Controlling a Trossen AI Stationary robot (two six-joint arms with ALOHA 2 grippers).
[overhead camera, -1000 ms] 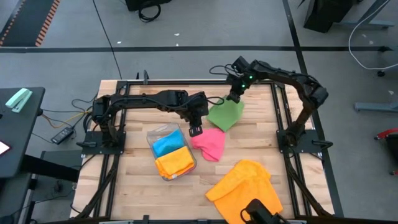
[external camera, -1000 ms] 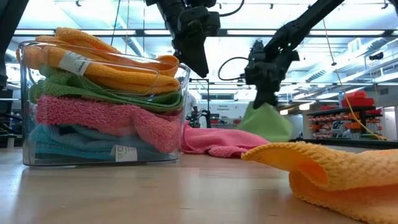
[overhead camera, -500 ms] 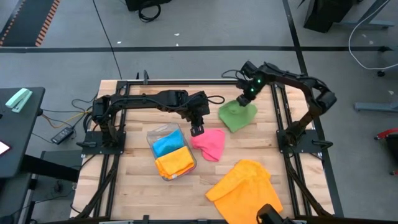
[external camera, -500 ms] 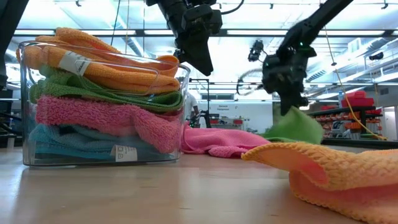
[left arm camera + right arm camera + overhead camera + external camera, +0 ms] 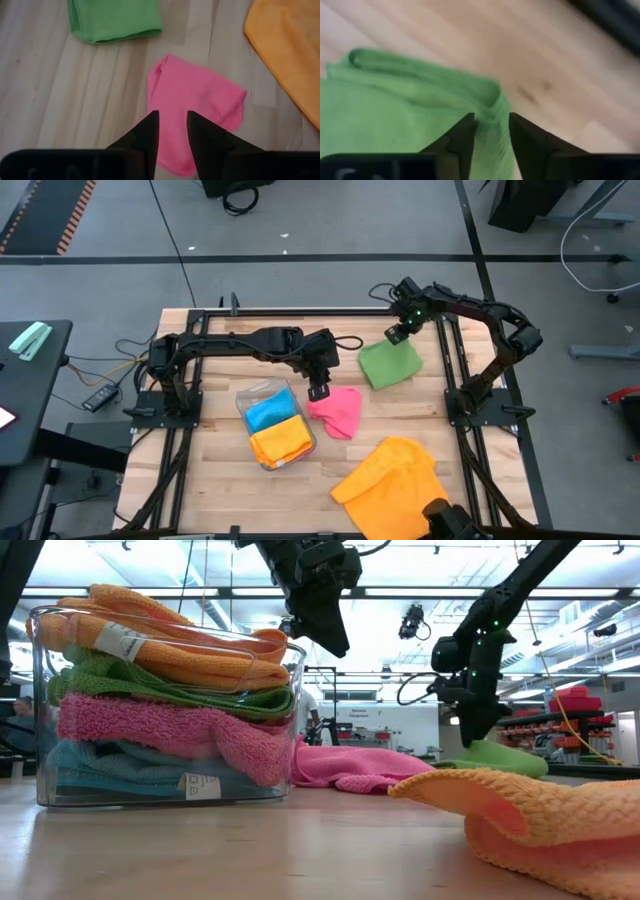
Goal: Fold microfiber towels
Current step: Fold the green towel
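Towels lie loose on the worktop (image 5: 215,470): green towel (image 5: 390,364) at 1 o'clock, pink towel (image 5: 337,410) centre, orange towel (image 5: 385,480) at 5 o'clock. Right tool (image 5: 395,335) hangs parted over the green towel's far edge; left tool (image 5: 319,392), parted and empty, hovers over the pink towel. Clear tray (image 5: 252,396) of stacked towels sits just beside the pink one at 9 o'clock.

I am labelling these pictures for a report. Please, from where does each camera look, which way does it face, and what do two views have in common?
High view: above the table, facing straight down; both arms show, with the left gripper and right gripper.
Low view: at table-top height, facing level across the clear tray into the room; both arms come from above.
Left wrist view: on the left arm, facing down at the pink towel; its two dark fingers show.
Right wrist view: on the right arm, facing the green towel; its fingers show.
Shared: both wrist views see the green towel.
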